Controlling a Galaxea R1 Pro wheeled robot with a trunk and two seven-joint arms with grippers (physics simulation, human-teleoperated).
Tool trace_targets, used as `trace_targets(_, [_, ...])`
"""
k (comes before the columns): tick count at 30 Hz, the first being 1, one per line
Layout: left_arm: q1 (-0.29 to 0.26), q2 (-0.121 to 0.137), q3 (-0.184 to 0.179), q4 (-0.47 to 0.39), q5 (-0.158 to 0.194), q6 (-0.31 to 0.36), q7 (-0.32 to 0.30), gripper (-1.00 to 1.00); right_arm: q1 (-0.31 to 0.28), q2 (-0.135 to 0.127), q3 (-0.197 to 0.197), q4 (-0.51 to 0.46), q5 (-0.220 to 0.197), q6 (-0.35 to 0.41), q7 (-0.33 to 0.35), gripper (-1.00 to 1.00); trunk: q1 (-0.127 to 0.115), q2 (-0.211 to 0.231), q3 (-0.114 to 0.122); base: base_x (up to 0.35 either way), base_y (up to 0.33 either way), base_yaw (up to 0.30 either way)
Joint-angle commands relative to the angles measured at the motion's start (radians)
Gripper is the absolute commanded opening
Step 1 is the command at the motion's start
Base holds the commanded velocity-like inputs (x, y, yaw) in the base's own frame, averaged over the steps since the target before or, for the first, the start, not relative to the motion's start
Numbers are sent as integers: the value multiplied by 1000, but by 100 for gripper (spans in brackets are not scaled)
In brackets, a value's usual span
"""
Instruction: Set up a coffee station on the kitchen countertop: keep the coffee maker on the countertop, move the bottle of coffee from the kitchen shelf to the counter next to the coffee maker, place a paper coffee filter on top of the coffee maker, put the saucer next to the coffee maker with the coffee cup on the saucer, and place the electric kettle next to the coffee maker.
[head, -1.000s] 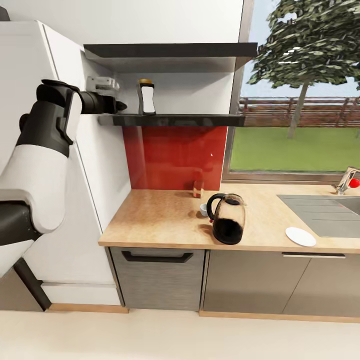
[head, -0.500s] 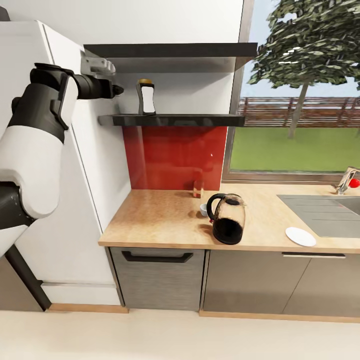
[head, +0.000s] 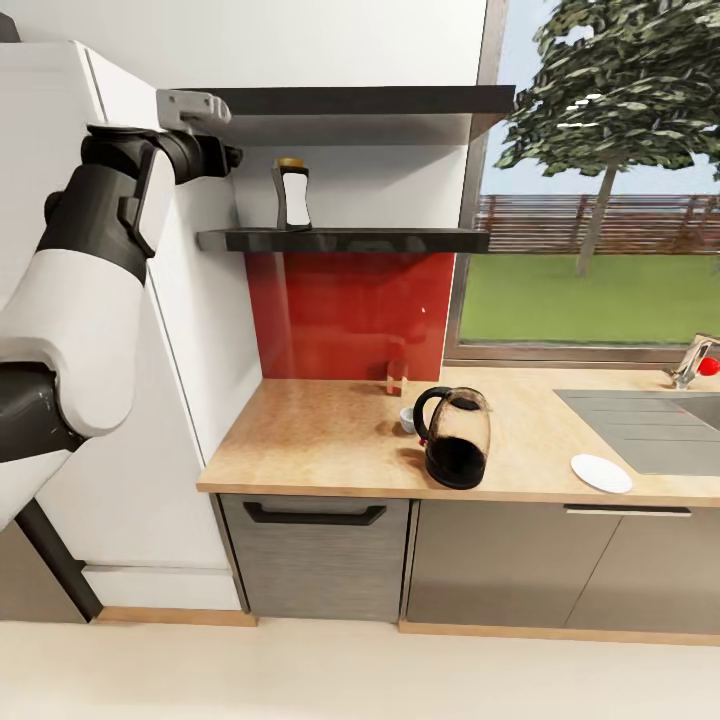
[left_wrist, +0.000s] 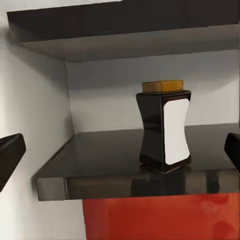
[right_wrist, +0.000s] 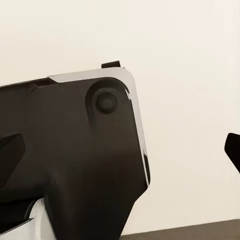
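Black-wristed left tool (head: 192, 105), fingers spread wide and empty, is in front and to the left of the bottle of coffee (head: 292, 193).

Bottle of coffee (head: 292, 194) on shelf (head: 345, 240)

Home kitchen, simulator render. Beige wood-look countertop (head: 330, 430) over grey cabinets (head: 500, 560) w/ drawer handle, inset steel sink (head: 650, 425) & tap (head: 690, 362) at right. Red splashback (head: 345, 315) under dark wall shelf (head: 345, 240) — bottle of coffee (head: 292, 195) on it. Electric kettle (head: 455, 437), coffee cup (head: 408, 417) & saucer (head: 601, 473) on the worktop. Tall white fridge-like unit (head: 150, 330) at left; window (head: 600, 180) onto lawn, fence, tree — domestic setting.
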Motion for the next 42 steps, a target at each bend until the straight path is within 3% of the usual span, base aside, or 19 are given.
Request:
trace_targets(1, [0, 0, 8, -1, 9, 0, -7, 100, -1, 0, -9, 1, 10, -4, 3, 100, 1, -2, -2, 0, 0, -30])
trace_targets(12, [2, 9, 18, 2, 46, -5, -4, 100, -1, 6, -9, 0, 9, -2, 3, 100, 1, -2, 2, 56, 0, -92])
trace_targets(16, [5, 11, 44, 3, 68, -7, -4, 100, -1, 5, -9, 0, 11, -1, 2, 100, 1, -2, 2, 286, 0, -8])
trace_targets(26, [78, 7, 50, 1, 69, -12, -4, 100, -1, 0, -9, -2, 10, -1, 1, 100, 1, -2, 2, 176, 0, 0])
trace_targets(42, [81, 12, 49, -6, 66, -13, -5, 100, -1, -2, -9, 0, 11, -3, 1, 100, 1, -2, 2, 168, 0, -48])
